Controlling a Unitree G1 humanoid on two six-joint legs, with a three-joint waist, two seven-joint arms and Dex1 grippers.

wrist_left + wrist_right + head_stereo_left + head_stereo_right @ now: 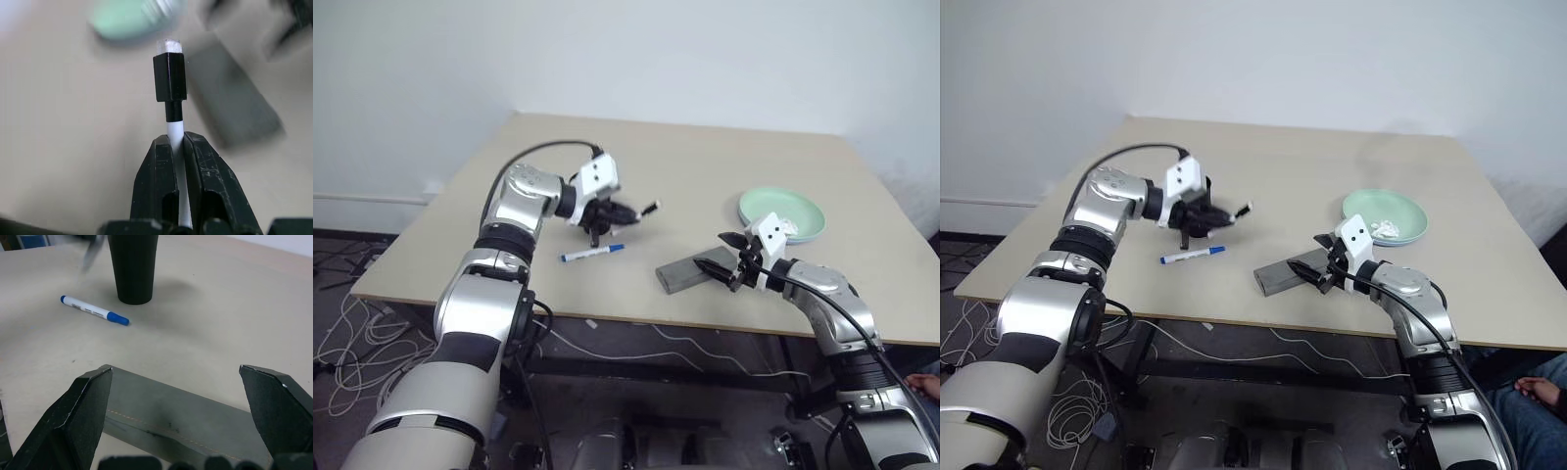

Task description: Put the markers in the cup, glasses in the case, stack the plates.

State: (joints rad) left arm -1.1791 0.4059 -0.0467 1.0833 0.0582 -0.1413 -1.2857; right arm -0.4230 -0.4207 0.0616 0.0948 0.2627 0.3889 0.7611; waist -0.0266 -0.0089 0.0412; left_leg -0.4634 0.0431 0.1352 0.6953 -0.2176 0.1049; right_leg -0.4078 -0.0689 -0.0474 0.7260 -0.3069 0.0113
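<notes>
My left gripper (pixel 619 211) is shut on a white marker (pixel 169 78) with a black end, held above the table and pointing toward the plates. Another marker (pixel 592 254), blue-capped, lies flat on the table just below it. The black cup (pixel 133 269) stands upright behind that marker. My right gripper (pixel 173 369) is open, its fingers spread just above the grey case (pixel 685 274), which lies shut near the front edge. The mint green plate (pixel 783 211) with white bits rests on the light blue plate (pixel 1400 241) at the right. The glasses are out of view.
The beige table (pixel 705 157) has open room across its back half. Its front edge (pixel 607 318) runs just below the case. Cables lie on the floor at the left.
</notes>
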